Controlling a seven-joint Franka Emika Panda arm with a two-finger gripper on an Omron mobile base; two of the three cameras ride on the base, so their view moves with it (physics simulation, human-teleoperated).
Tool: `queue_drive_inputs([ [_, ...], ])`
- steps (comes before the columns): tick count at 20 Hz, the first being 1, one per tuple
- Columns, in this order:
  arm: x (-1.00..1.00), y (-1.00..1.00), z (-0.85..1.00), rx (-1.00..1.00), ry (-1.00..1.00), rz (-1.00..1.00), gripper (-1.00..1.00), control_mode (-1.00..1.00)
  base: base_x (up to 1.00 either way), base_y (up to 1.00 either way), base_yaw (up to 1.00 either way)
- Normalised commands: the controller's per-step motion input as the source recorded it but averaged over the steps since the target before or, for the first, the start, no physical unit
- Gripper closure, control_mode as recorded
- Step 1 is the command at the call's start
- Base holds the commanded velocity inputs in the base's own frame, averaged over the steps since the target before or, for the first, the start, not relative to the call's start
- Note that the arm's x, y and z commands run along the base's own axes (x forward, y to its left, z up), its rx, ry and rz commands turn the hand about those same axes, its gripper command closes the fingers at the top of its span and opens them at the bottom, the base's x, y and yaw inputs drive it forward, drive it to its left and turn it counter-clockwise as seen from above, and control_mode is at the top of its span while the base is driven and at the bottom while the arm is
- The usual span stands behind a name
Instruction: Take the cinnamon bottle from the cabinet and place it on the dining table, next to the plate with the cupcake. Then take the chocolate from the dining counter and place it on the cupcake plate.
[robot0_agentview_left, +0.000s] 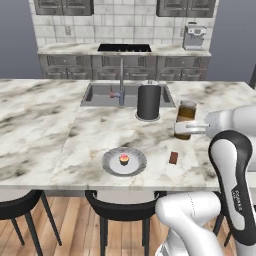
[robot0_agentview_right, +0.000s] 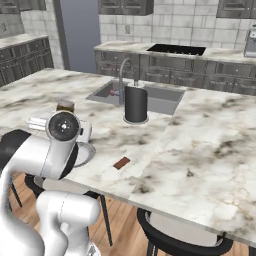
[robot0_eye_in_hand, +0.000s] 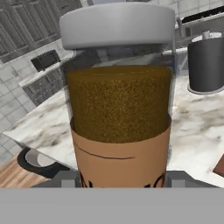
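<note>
My gripper (robot0_agentview_left: 189, 129) is shut on the cinnamon bottle (robot0_agentview_left: 186, 119), an amber-brown jar with a pale lid, held upright over the right part of the marble dining table (robot0_agentview_left: 45, 130). In the hand view the bottle (robot0_eye_in_hand: 120, 109) stands close between the fingertips (robot0_eye_in_hand: 65, 179). The grey plate (robot0_agentview_left: 111, 165) with the pink-frosted cupcake (robot0_agentview_left: 124, 159) lies near the table's front edge, left of and nearer than the bottle. The chocolate (robot0_agentview_left: 173, 158), a small dark bar, lies on the marble between plate and arm; it also shows as chocolate (robot0_agentview_right: 121, 162). My arm hides part of the plate (robot0_agentview_right: 87, 152).
A tall black cylinder (robot0_agentview_left: 148, 102) stands behind the plate by the sink (robot0_agentview_left: 100, 95) and faucet (robot0_agentview_left: 121, 82). Dark stools (robot0_agentview_left: 122, 205) are tucked under the table's front edge. Dark cabinets and a coffee machine (robot0_agentview_left: 194, 36) line the back wall.
</note>
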Motion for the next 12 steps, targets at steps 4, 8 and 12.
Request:
queue_drive_inputs([
  [4,0.14,-0.3,-0.37,0.0,-0.01,0.17,1.0,-1.0,0.0,0.0,0.0],
  [8,0.33,-0.17,-0.35,-0.03,0.0,0.15,1.0,-1.0,0.0,0.0,0.0],
  [12,0.32,-0.05,-0.37,-0.09,0.0,0.24,1.0,-1.0,0.0,0.0,0.0],
])
